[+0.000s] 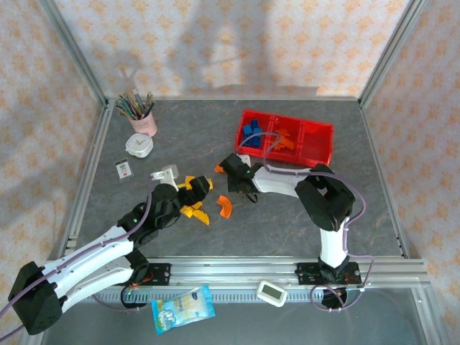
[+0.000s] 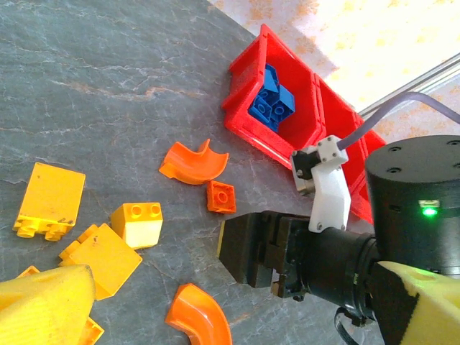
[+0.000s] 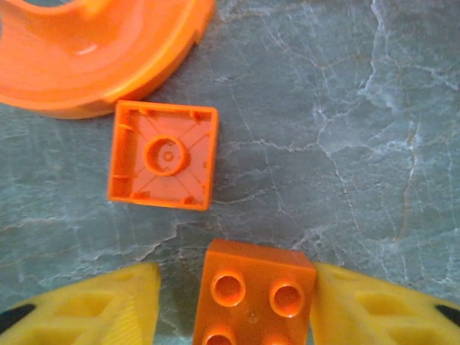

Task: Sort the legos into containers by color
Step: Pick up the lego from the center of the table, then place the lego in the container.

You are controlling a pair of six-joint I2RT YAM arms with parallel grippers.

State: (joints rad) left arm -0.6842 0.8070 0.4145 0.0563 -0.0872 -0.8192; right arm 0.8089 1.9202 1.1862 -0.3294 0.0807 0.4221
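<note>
The red tray (image 1: 327,144) stands at the back right, with blue bricks (image 1: 250,133) in its left compartment and orange ones (image 1: 284,140) in the middle one. My right gripper (image 3: 237,287) is low over the table just in front of the tray's left end. It straddles a studded orange brick (image 3: 251,291): the right finger touches it, the left stands a little apart. Beyond lie an upturned orange square (image 3: 164,154) and an orange arch (image 3: 93,57). My left gripper (image 1: 195,188) is open over yellow bricks (image 2: 138,223), its fingers (image 2: 43,302) spread wide. Another orange arch (image 2: 198,316) lies nearby.
A pink cup of brushes (image 1: 144,118), a white round object (image 1: 139,146) and a small card (image 1: 123,169) sit at the back left. A white timer (image 1: 272,292) and a blue packet (image 1: 183,309) lie at the front rail. The two grippers are close together.
</note>
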